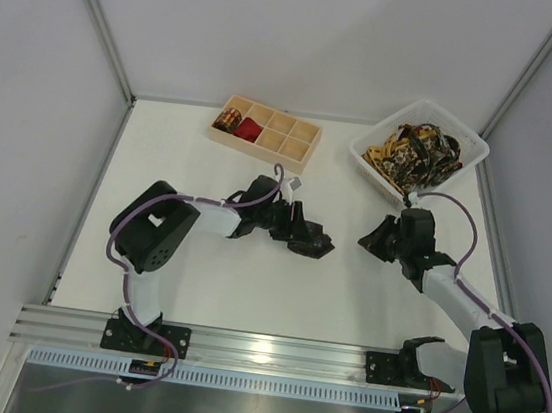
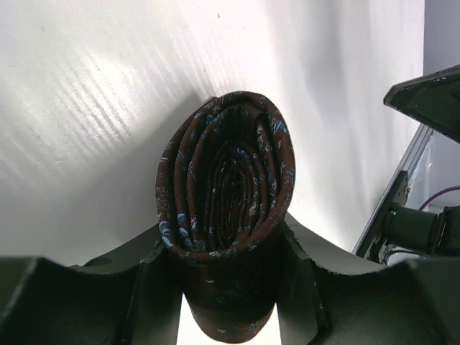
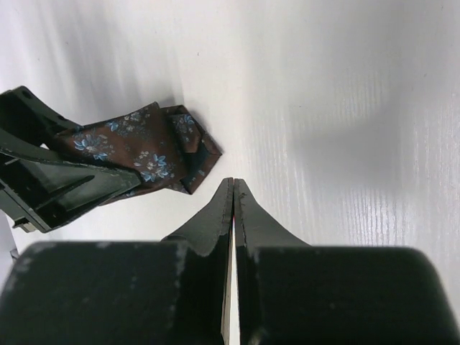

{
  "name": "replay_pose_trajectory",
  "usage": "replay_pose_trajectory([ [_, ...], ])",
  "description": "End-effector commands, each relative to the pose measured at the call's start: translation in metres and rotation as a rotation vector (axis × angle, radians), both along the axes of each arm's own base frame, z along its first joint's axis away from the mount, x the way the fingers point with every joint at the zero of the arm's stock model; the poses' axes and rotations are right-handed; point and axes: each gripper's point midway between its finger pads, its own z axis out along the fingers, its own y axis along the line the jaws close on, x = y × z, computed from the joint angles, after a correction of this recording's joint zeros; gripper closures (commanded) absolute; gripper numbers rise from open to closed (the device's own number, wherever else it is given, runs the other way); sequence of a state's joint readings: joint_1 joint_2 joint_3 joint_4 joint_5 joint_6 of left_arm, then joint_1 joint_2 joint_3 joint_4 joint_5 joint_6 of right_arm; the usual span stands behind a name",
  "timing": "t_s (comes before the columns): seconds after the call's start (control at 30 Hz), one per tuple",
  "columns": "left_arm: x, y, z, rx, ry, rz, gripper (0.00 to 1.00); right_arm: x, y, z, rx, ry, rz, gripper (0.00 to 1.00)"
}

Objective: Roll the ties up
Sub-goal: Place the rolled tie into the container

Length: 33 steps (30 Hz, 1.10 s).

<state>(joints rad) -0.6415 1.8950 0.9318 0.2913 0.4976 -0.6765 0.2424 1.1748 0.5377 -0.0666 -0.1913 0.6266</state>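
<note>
- The left jaws are clamped on a rolled brown tie (image 2: 226,172), whose coil is seen end-on between them, over the middle of the table (image 1: 346,296).
- The right jaws are pressed together with nothing between them, just beside that tie but apart from it.
- A gold-and-black coil (image 1: 229,118) and a red coil (image 1: 249,130) are kept in neighbouring compartments of the wooden tray (image 1: 289,138) at the back.
- Patterned ties (image 1: 413,153) are heaped in the white basket (image 1: 466,139).

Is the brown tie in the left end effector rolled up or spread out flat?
Rolled up. The left wrist view shows the brown tie as a tight spiral coil, gripped by the left end effector.
</note>
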Motion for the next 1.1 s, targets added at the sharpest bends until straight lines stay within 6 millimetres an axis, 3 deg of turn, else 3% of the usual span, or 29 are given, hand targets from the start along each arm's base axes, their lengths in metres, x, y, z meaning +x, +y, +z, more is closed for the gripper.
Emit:
replay_pose_trajectory([
  [0.0,0.000,0.005,0.026,-0.001,-0.052,-0.094,0.81,0.007,-0.001,0.018,-0.024,-0.049,0.025,0.98],
  [0.2,0.023,0.014,0.060,0.016,-0.105,-0.137,0.80,0.006,-0.002,0.017,-0.028,-0.050,0.028,0.98],
  [0.23,0.036,0.011,0.075,0.011,-0.156,-0.151,0.80,0.006,-0.002,0.018,-0.030,-0.053,0.026,0.98],
  [0.3,0.042,0.015,0.081,0.039,-0.142,-0.169,0.81,0.007,-0.003,0.020,-0.035,-0.062,0.026,0.98],
  [0.33,0.059,0.014,0.101,0.031,-0.205,-0.180,0.81,0.007,-0.003,0.022,-0.036,-0.066,0.029,0.97],
  [0.37,0.065,0.014,0.107,0.034,-0.212,-0.186,0.81,0.008,-0.004,0.022,-0.039,-0.069,0.026,0.97],
  [0.4,0.066,0.016,0.101,0.052,-0.174,-0.197,0.82,0.009,-0.004,0.023,-0.040,-0.070,0.025,0.97],
  [0.43,0.086,0.017,0.125,0.040,-0.236,-0.194,0.82,0.009,-0.003,0.023,-0.043,-0.072,0.029,0.97],
  [0.5,0.100,0.023,0.126,0.051,-0.226,-0.197,0.81,0.011,-0.004,0.024,-0.046,-0.072,0.029,0.97],
  [0.53,0.117,0.019,0.149,0.038,-0.288,-0.198,0.81,0.011,-0.004,0.023,-0.046,-0.072,0.029,0.97],
  [0.6,0.134,0.023,0.146,0.043,-0.270,-0.196,0.82,0.011,-0.003,0.023,-0.043,-0.072,0.030,0.97],
  [0.63,0.149,0.021,0.170,0.030,-0.332,-0.191,0.82,0.012,-0.003,0.023,-0.043,-0.071,0.032,0.97],
  [0.83,0.205,0.033,0.178,0.026,-0.367,-0.168,0.82,0.012,-0.004,0.023,-0.059,-0.070,0.039,0.97],
  [0.9,0.214,0.041,0.181,0.007,-0.364,-0.157,0.83,0.011,-0.006,0.022,-0.070,-0.073,0.039,0.97],
  [1.07,0.228,0.053,0.164,0.016,-0.364,-0.133,0.83,0.014,-0.007,0.022,-0.075,-0.073,0.037,0.97],
])
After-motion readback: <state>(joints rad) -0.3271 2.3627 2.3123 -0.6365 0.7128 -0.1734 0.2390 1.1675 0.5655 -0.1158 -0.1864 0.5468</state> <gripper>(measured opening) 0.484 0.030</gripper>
